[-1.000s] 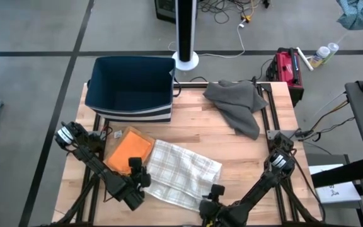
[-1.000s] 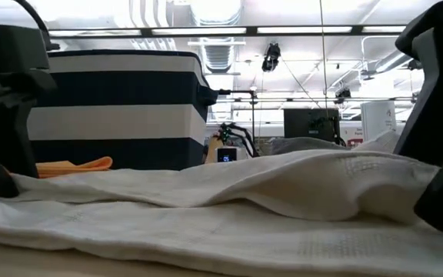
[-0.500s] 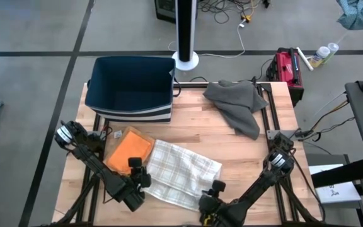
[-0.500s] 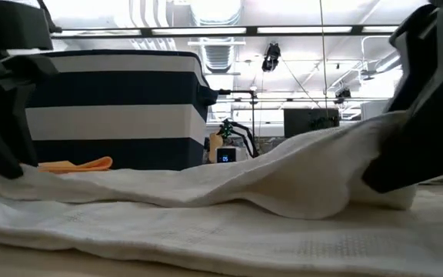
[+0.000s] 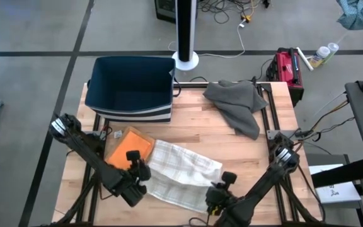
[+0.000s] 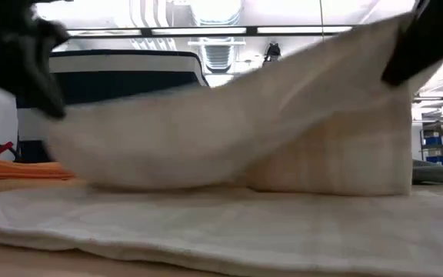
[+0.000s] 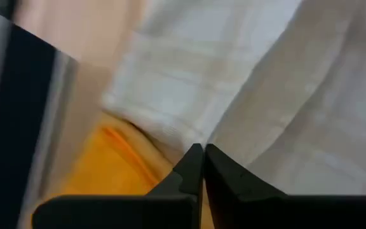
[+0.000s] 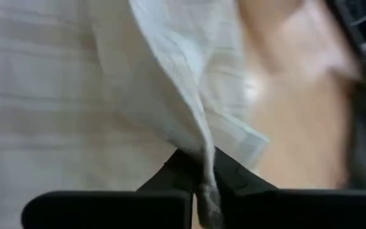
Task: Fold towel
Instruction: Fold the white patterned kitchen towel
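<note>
Room: grey concrete floor around the rig, cables trailing at the far end, ceiling lights glowing in the low view.
Counter [image 5: 188, 132]: pale wooden top, and it's busy, with 3 cloths and a bin on it.
Towel [image 5: 180, 178]: white with a faint check, lying near the front edge between the 2 arms; in the low view its near edge lies flat on the wood while an upper layer behind it is held up in a sagging arch.
Left gripper [image 5: 140, 171]: at the towel's left end, jaws clamped right together on the cloth edge, and the left wrist view shows white fabric bunched at the tips.
Right gripper [image 5: 220, 187]: at the towel's front right corner, jaws pinched tight with a hem of the towel caught between them, clear in the right wrist view.
Orange cloth [image 5: 130, 149]: folded flat, just left of the towel, its edge touching or tucked under the white fabric.
Bin [image 5: 131, 86]: navy with white stripes, standing open at the back left corner.
Grey cloth [image 5: 237, 104]: crumpled at the back right, well apart from the towel.
White pole [image 5: 185, 31]: upright behind the counter.
Red box [image 5: 287, 67]: on the floor past the right rear corner.
</note>
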Action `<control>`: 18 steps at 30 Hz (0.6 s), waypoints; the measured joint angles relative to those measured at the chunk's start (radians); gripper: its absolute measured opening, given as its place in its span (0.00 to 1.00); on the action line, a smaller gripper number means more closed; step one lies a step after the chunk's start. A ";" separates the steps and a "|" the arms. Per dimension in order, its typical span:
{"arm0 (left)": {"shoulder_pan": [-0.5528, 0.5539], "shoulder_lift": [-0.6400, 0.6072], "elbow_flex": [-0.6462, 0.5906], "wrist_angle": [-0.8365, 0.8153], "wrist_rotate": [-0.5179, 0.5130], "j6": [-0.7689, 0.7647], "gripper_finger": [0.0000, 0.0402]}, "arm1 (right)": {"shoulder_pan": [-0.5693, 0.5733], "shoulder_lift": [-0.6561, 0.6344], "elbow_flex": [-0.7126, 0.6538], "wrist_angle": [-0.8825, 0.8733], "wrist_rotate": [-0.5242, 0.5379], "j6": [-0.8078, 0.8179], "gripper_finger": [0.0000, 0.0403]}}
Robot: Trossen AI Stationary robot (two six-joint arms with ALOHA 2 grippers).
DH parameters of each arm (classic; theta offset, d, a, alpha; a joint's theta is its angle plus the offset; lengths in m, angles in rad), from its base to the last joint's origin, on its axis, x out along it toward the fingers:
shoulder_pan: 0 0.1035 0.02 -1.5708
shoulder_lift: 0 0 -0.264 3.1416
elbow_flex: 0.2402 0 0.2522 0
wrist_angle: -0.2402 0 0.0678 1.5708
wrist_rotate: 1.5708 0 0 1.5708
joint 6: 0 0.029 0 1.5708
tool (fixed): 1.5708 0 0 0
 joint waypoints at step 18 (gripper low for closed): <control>0.075 -0.360 0.012 -0.002 -0.137 0.056 0.00 | -0.005 -0.265 -0.013 -0.206 0.032 -0.099 0.01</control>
